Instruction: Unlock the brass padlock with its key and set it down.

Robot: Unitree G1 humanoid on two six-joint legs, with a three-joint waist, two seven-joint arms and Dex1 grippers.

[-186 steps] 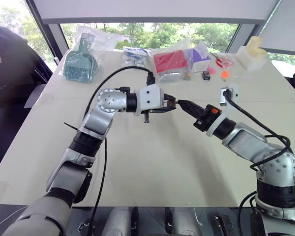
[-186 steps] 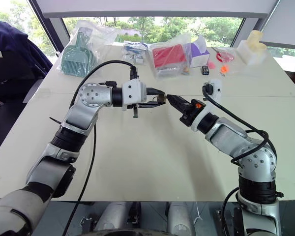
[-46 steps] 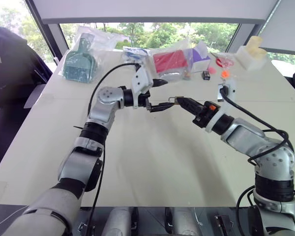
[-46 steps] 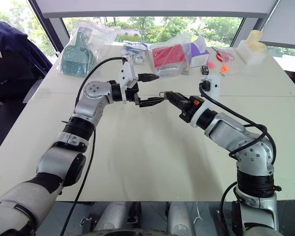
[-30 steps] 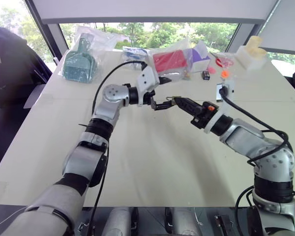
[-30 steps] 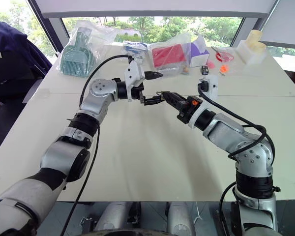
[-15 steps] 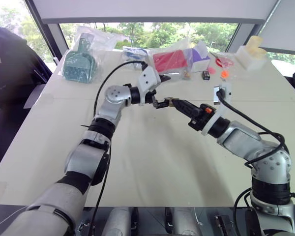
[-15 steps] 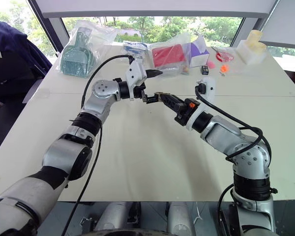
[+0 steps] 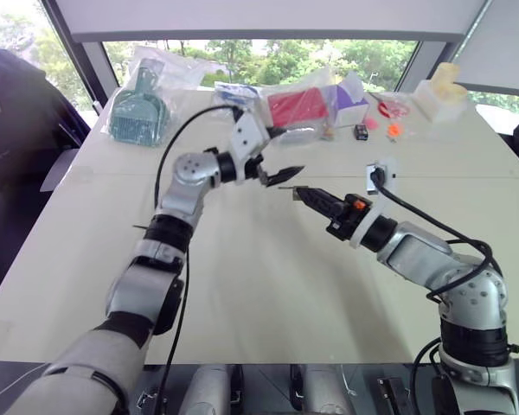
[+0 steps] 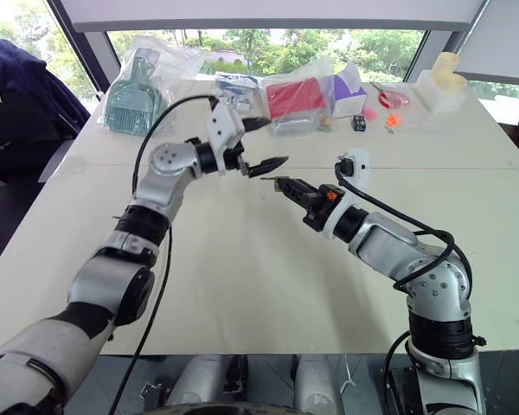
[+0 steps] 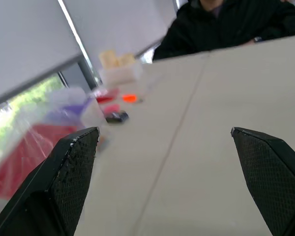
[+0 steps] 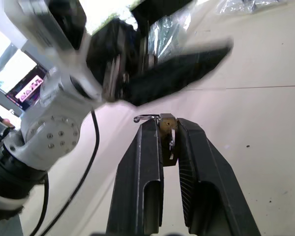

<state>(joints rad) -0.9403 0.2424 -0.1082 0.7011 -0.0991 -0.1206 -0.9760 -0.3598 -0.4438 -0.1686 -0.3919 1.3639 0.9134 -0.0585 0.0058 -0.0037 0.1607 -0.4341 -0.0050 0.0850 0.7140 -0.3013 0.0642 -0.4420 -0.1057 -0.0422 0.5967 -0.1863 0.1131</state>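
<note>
The brass padlock (image 12: 166, 121) is pinched between the tips of my right gripper (image 12: 165, 129), which is shut on it above the table's middle (image 9: 295, 190). Its thin silvery shackle (image 12: 144, 118) juts out sideways past one fingertip. A thin silvery sliver (image 12: 171, 146) lies between the fingers just behind the lock; I cannot tell whether it is the key. My left gripper (image 9: 283, 152) hangs open a short way to the left of the padlock, apart from it. Its two fingers (image 11: 73, 173) stand wide with nothing between them.
Along the table's far edge lie a bagged green scoop (image 9: 141, 111), a bagged red item (image 9: 299, 108), a purple box (image 9: 355, 105), a small black block (image 9: 362, 131) and a white block (image 9: 441, 91). A person in black (image 11: 236, 24) sits at the far right.
My left gripper, whose lower finger was at the padlock half a second ago, has drawn back to the left and opened wide. The right gripper keeps its hold.
</note>
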